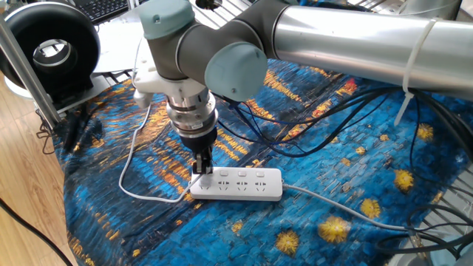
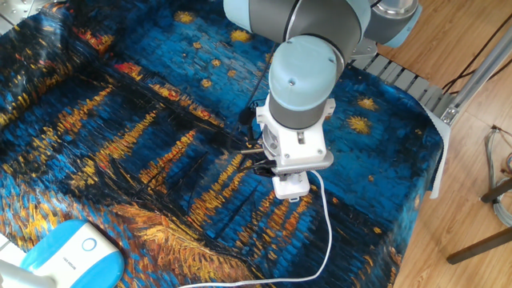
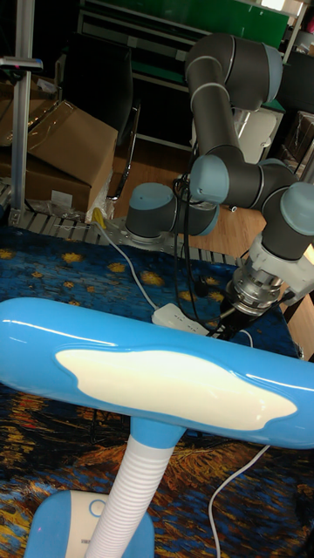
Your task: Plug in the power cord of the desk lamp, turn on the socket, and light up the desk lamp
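You have one arm (image 1: 295,33) with one gripper (image 1: 202,164), one lamp (image 3: 148,384), one power strip (image 1: 238,183) showing three free outlets, white cords (image 1: 137,148), one black ring device (image 1: 52,48), one cardboard box (image 3: 61,144).

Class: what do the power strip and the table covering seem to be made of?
The power strip looks like smooth, hard white plastic: crisp moulded edges, even matte sheen. The table covering seems to be printed fabric or flexible mat: it wrinkles and drapes over the table edge. Exact fibre unclear.
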Robot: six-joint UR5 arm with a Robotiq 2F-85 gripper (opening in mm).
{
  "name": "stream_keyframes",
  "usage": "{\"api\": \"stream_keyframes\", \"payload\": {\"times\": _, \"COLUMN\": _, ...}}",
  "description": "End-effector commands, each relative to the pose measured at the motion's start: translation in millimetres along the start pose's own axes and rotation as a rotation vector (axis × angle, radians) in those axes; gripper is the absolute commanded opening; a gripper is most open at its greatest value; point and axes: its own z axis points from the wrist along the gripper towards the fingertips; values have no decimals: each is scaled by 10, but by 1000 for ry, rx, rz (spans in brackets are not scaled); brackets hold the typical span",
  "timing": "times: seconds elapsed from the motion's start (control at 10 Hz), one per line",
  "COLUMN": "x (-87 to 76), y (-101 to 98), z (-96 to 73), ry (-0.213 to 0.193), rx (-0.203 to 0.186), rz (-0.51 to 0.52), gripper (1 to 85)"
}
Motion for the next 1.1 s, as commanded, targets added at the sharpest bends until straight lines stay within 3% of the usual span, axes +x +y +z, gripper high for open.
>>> {"api": "stream_keyframes", "payload": {"times": 0.0, "x": -25, "y": -6, "z": 4, "ry": -10, "rx": -1, "rz": 8, "gripper": 13}}
{"api": "stream_keyframes", "payload": {"times": 0.5, "x": -12, "y": 48, "z": 5, "ry": -16, "rx": -31, "rz": 21, "gripper": 13}}
{"api": "stream_keyframes", "payload": {"times": 1.0, "x": -30, "y": 32, "z": 48, "ry": -26, "rx": -36, "rz": 18, "gripper": 13}}
